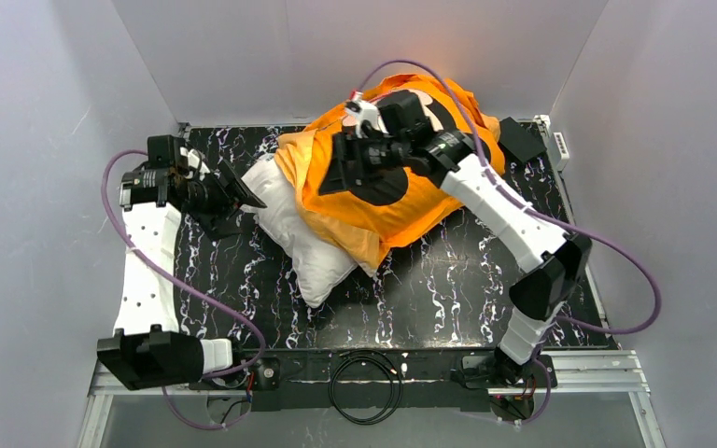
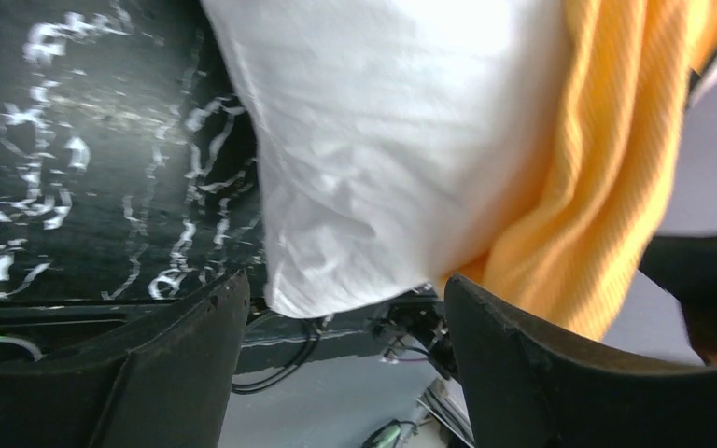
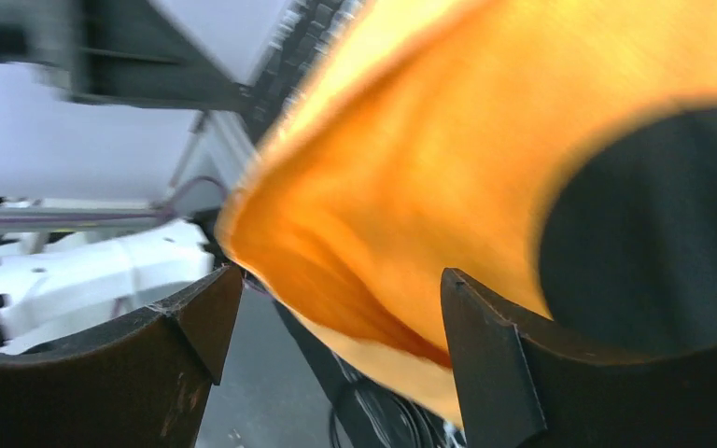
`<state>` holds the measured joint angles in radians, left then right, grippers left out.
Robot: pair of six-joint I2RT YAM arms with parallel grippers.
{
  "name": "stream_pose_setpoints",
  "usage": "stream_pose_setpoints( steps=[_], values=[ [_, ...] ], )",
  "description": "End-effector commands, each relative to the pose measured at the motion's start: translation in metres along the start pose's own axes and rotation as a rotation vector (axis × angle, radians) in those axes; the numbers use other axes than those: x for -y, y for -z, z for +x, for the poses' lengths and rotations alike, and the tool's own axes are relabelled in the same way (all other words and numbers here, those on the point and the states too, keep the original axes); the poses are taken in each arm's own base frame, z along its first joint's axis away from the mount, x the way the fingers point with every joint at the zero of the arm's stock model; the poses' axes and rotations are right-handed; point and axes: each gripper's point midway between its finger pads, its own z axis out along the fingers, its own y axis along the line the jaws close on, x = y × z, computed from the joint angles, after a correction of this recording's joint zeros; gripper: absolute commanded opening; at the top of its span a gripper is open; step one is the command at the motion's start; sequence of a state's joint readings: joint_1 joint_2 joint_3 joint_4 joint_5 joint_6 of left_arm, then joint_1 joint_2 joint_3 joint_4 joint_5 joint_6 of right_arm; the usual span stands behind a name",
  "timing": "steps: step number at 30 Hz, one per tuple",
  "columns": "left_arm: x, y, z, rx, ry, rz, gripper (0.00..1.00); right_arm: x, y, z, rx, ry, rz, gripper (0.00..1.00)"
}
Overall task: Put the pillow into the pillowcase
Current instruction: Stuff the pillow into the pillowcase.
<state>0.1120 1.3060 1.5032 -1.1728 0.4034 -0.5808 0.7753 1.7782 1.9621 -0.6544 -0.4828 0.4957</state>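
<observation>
Left gripper [image 2: 345, 287] hangs with jaws spread and empty at the bare near-left end of the pillow [image 1: 303, 245]. Farther back, the right gripper [image 3: 331, 280], also spread and holding nothing, hovers over the pillowcase [image 1: 411, 201]. The sound move is probably to pinch the orange hem, not the stuffing, and draw it nearward while bracing the pillow. Its long axis runs diagonally across the table [image 1: 467, 280], bare end nearward, covered end far-right.

1. The orange pillowcase [image 1: 401, 201] lies bunched toward 12 o'clock on the black marbled desk [image 1: 448, 289].
2. The white pillow [image 1: 303, 238] shows from under its 7 o'clock edge, partly covered.
3. The left gripper [image 1: 235, 199] sits just beside the pillow's 10 o'clock corner.
4. The right gripper [image 1: 341, 168] hangs over the pillowcase, pointing toward 9 o'clock.
5. A coiled black cable [image 1: 366, 376] lies at 6 o'clock.
</observation>
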Motion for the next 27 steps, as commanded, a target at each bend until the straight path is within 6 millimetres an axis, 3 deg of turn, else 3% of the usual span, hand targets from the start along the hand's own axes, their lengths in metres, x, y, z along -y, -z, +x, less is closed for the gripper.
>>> stream_pose_setpoints(
  steps=[1,4,7,12,16,17,18,21,22,25,27],
  values=[
    [0.03,0.003,0.02,-0.076,0.037,0.204,0.74,0.051,0.044,0.046,-0.123,0.045,0.191,0.87],
    [0.035,-0.001,0.027,-0.104,0.079,0.261,0.73,0.064,0.047,0.074,-0.198,0.076,0.185,0.88],
    [0.026,-0.014,0.036,-0.137,0.144,0.253,0.73,0.049,0.035,0.096,-0.242,0.081,0.061,0.88],
    [-0.012,-0.059,0.059,-0.217,0.268,0.167,0.73,0.019,0.004,0.132,-0.314,0.15,-0.027,0.89],
    [-0.028,-0.092,0.065,-0.231,0.316,0.181,0.69,0.011,-0.026,0.14,-0.298,0.176,0.007,0.86],
    [-0.028,-0.1,0.064,-0.23,0.319,0.198,0.66,0.012,-0.032,0.138,-0.29,0.17,0.026,0.75],
    [-0.026,-0.107,0.065,-0.238,0.315,0.222,0.61,0.012,-0.038,0.136,-0.29,0.16,0.029,0.53],
    [-0.013,-0.129,0.067,-0.272,0.258,0.265,0.43,0.0,-0.047,0.122,-0.279,0.142,0.008,0.08],
    [-0.004,-0.135,0.07,-0.289,0.218,0.274,0.36,-0.004,-0.048,0.114,-0.265,0.142,0.009,0.01],
    [0.017,-0.143,0.071,-0.317,0.135,0.284,0.19,-0.015,-0.04,0.095,-0.243,0.154,0.033,0.01],
    [0.022,-0.143,0.068,-0.305,0.124,0.288,0.12,-0.011,-0.029,0.091,-0.246,0.168,0.092,0.01]
  ],
)
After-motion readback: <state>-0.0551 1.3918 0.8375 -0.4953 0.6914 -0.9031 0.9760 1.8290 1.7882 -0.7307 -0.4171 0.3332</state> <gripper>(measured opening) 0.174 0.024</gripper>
